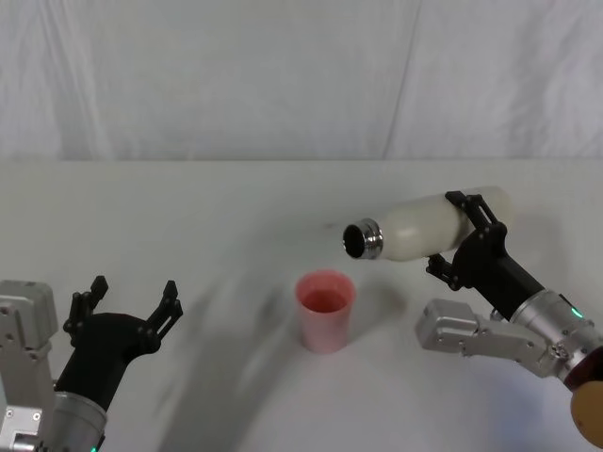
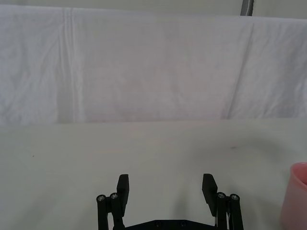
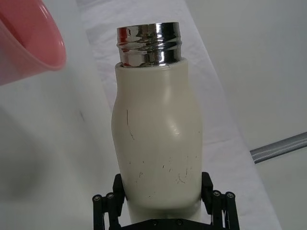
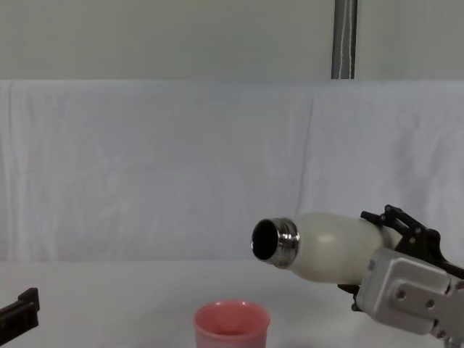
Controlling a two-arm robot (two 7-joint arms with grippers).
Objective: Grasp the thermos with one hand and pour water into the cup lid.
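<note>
The cream-white thermos point(image 1: 429, 226) is held almost on its side above the table, its open steel neck point(image 1: 362, 239) pointing left toward the pink cup lid point(image 1: 326, 309). My right gripper point(image 1: 468, 235) holds the thermos's lower body. The neck's mouth hangs above and slightly to the right of the cup lid, apart from it; the chest view shows the thermos point(image 4: 326, 246) over the cup lid point(image 4: 231, 325). In the right wrist view the thermos point(image 3: 156, 143) sits between the fingers, with the cup lid point(image 3: 26, 40) beyond. My left gripper point(image 1: 129, 303) rests open at the near left, holding nothing.
A white cloth hangs as a backdrop point(image 1: 283, 75) behind the table. A grey pole point(image 4: 344, 40) stands behind the backdrop. Bare table lies between my left gripper and the cup lid.
</note>
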